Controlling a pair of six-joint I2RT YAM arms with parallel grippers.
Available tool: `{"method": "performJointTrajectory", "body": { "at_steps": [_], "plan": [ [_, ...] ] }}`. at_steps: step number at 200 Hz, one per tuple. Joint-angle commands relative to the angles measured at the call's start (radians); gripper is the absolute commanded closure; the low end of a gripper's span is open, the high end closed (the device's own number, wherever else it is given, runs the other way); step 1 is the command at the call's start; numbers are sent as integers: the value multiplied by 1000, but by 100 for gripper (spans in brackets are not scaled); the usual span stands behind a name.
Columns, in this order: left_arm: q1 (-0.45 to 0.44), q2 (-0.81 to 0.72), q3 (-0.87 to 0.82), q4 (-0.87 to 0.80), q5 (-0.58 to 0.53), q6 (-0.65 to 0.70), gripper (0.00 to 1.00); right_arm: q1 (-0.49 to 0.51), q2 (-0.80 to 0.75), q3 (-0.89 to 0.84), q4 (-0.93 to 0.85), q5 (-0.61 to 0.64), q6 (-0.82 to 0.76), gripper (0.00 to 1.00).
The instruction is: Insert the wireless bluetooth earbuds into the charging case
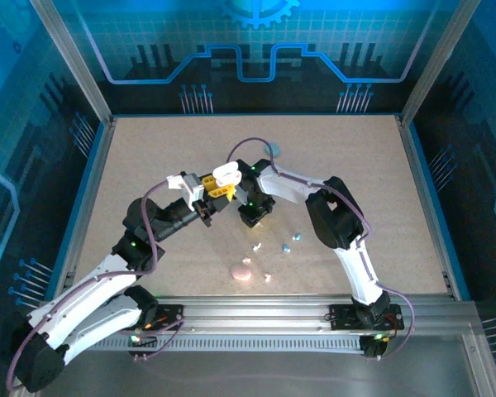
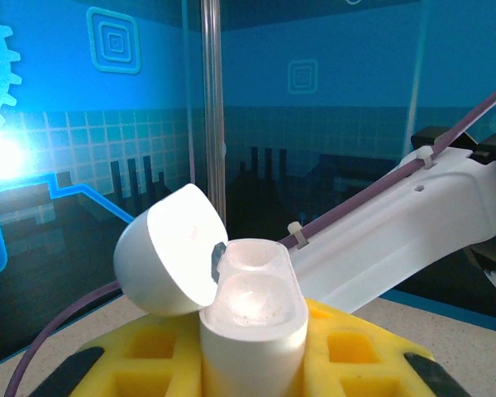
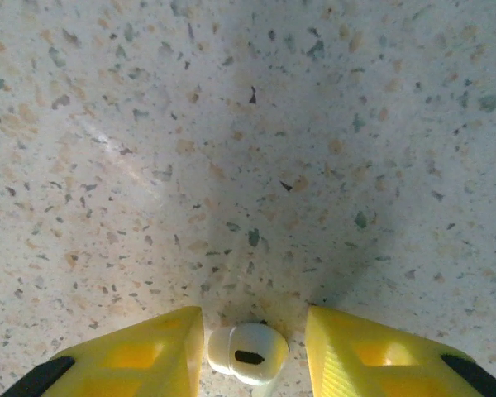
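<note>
My left gripper (image 2: pixel 252 351) is shut on a white charging case (image 2: pixel 252 327) and holds it upright above the table. The case's lid (image 2: pixel 169 260) is flipped open to the left and its two wells face up. In the top view the case (image 1: pixel 226 174) sits at the left gripper (image 1: pixel 208 193), mid-table. My right gripper (image 3: pixel 252 321) points straight down at the tabletop. A white earbud (image 3: pixel 248 354) lies between its yellow fingers (image 3: pixel 149 356); it is close to the left finger and a gap remains on the right. Several more earbuds (image 1: pixel 285 246) lie scattered on the table near the front.
A pink case (image 1: pixel 241 271) lies near the front edge, between the arms. A teal object (image 1: pixel 273 150) sits further back, behind the right arm (image 1: pixel 335 217). The right arm's white link (image 2: pixel 413 219) crosses behind the held case. Aluminium frame rails (image 1: pixel 256 310) border the table.
</note>
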Motion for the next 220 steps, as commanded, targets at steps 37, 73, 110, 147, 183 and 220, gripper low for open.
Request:
{"method": "performJointTrajectory", "body": {
  "at_steps": [37,73,110,147,183,220],
  "plan": [
    [-4,-7,25,17,12,-11,77,22,23,7,-45,15,24,60],
    [-4,-3,26,20,12,-11,77,25,20,2,-54,12,31,63],
    [-4,1,26,20,13,-13,77,21,21,2,-55,9,41,68],
    [-5,2,26,22,13,-13,77,21,3,-8,-45,12,51,70],
    [-5,7,25,22,7,-13,77,-7,-77,-45,-2,-6,88,70],
    [-5,26,20,30,-13,-21,77,-76,-243,-158,101,-50,144,70]
  ]
}}
